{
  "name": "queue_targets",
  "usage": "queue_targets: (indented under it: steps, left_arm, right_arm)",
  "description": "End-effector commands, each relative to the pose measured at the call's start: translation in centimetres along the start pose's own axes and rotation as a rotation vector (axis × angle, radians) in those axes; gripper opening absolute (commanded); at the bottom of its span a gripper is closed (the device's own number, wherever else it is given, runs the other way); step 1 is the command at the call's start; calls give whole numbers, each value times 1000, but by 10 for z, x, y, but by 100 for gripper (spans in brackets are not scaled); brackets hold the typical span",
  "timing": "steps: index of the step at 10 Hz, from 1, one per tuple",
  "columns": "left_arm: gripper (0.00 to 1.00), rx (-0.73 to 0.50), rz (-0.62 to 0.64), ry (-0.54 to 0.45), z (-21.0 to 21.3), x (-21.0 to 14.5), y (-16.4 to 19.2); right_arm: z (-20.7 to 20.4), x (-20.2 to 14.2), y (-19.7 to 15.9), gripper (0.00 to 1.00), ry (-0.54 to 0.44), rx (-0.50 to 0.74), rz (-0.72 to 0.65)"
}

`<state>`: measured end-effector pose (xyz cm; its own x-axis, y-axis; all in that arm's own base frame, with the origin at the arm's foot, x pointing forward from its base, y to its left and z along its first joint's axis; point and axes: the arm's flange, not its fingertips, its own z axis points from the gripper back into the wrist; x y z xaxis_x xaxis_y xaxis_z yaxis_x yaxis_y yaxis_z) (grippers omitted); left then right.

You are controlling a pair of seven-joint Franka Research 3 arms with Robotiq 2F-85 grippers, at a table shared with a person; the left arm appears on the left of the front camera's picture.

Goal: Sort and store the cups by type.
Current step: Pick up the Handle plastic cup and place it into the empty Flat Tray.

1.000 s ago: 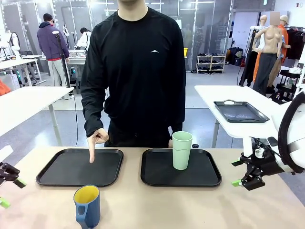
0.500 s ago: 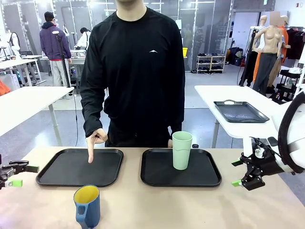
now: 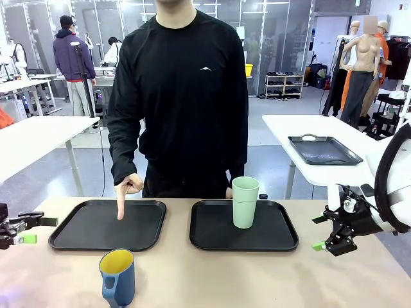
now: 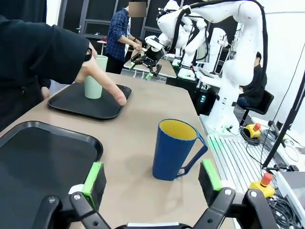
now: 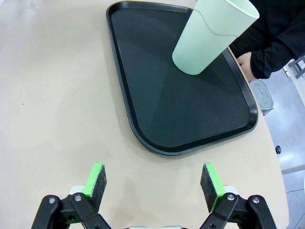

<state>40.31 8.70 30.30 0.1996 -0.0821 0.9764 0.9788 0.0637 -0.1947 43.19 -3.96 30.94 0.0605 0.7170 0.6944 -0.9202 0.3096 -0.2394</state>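
We see the tumbler [image 3: 245,202] standing upright on the right tray [image 3: 282,239], toward its far side, with nothing else on that tray. The mug [image 3: 117,277], blue with a yellow inside, stands upright on the bare table [image 3: 212,276] on our side of the left tray [image 3: 77,236], near it but not on it, its handle turned toward us. Across the table a person holds one hand [image 3: 130,186] over the left tray, the forefinger pointing straight down at it; we cannot tell whether the fingertip touches the tray. Our left gripper [image 3: 37,231] hangs beside the left tray's left edge with its jaws wide apart and nothing between them; in the left wrist view the mug stands ahead of the pads, well clear of both. Our right gripper [image 5: 152,183] hovers over bare table off the right tray's near corner, its jaws also wide and empty, apart from the tumbler
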Motion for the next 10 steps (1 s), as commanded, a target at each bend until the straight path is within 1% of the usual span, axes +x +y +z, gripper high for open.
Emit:
queue_targets:
  steps: [1, 5, 6, 7, 8, 9, 10]
  left_arm:
    - [100, 3, 3, -1, 3, -2, -3]
    - [100, 9, 5, -3, 4, -2, -2]
    - [100, -9, -77, 31, -9, -13, -8]
    - [100, -11, -137, 51, -12, -23, -12]
    - [100, -30, -201, 23, -15, -31, -15]
    - [100, -23, -271, 34, -20, -38, -18]
    - [100, -37, -321, 23, -34, -48, -21]
  right_arm:
    - [-1, -1, -3, 100, -12, -5, -1]
    - [-1, -1, -3, 100, -12, -5, -1]
    - [-1, -1, -3, 100, -12, -5, -1]
    - [-1, -1, -3, 100, -12, -5, -1]
    - [-1, -1, -3, 100, -12, -5, -1]
    - [-1, -1, -3, 100, -12, -5, -1]
    - [-1, -1, -3, 100, -12, -5, -1]
